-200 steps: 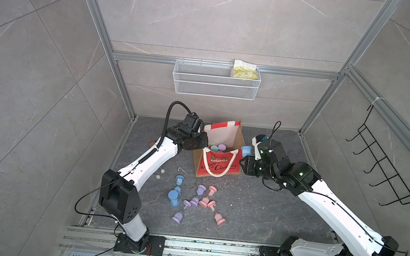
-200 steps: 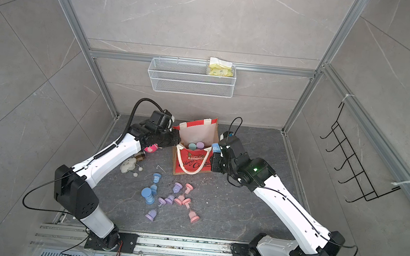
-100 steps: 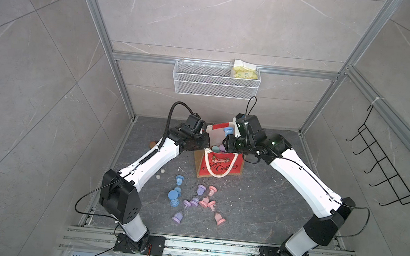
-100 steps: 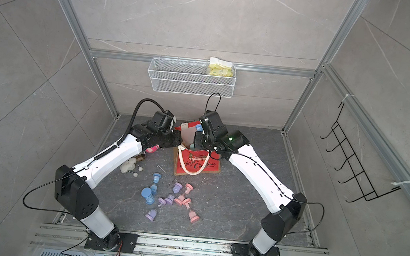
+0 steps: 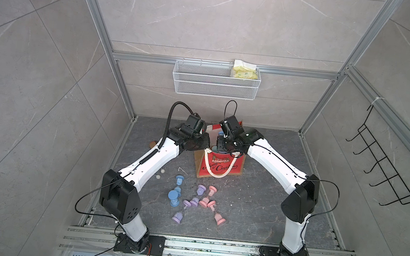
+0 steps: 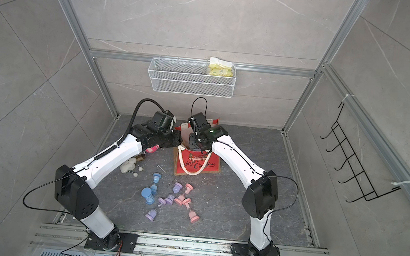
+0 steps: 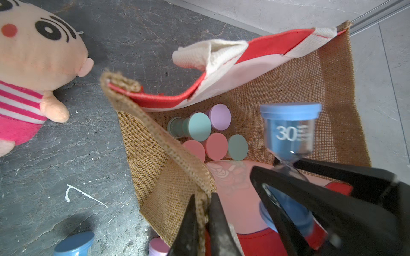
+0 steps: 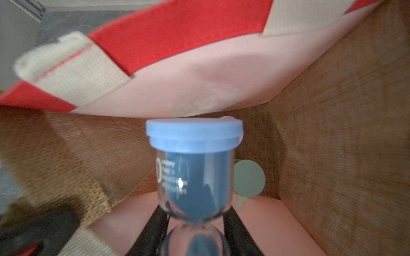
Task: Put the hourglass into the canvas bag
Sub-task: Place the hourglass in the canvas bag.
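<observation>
Right tool is clamped on the hourglass waist — light, slick, likely fragile glass; left tool pinches the bag rim — soft burlap.

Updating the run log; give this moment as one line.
left gripper: shut on rim of red-fronted burlap canvas bag | right gripper: shut on neck of blue-capped glass hourglass, at bag mouth | not released

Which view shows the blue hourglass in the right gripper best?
Left wrist view: the blue hourglass shows cap, "30" print and both bulbs, the right gripper shut on its neck over the canvas bag. The right wrist view shows mainly its upper bulb, blurred. In both top views the arms mostly hide it.
</observation>
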`<state>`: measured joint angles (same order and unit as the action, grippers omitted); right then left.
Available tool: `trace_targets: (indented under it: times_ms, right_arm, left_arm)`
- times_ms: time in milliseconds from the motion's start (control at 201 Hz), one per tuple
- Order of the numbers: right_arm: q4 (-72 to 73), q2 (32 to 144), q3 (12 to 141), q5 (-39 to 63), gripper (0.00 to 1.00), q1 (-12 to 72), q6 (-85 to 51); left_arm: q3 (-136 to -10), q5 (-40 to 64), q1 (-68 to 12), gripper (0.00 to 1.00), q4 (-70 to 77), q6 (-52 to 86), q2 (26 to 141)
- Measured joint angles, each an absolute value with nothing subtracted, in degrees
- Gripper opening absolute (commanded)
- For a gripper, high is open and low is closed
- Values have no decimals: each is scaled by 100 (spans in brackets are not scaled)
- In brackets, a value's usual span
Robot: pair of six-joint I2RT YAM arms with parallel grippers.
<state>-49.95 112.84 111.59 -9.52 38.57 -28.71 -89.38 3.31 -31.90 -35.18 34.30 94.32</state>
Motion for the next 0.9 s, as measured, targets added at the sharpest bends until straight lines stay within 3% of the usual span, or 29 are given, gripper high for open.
trace_targets:
  times_ms: [732, 896]
  right_arm:
    - [-5319, 12501, 11629, -856, 0, 3479, -3378]
    - [-5354, 12645, 11716, -880, 8, 3479, -3441]
  left_arm:
    - [-8938, 513, -3192, 0, -3516, 3426, 9432]
    - [-8938, 513, -3197, 0, -3518, 3426, 9432]
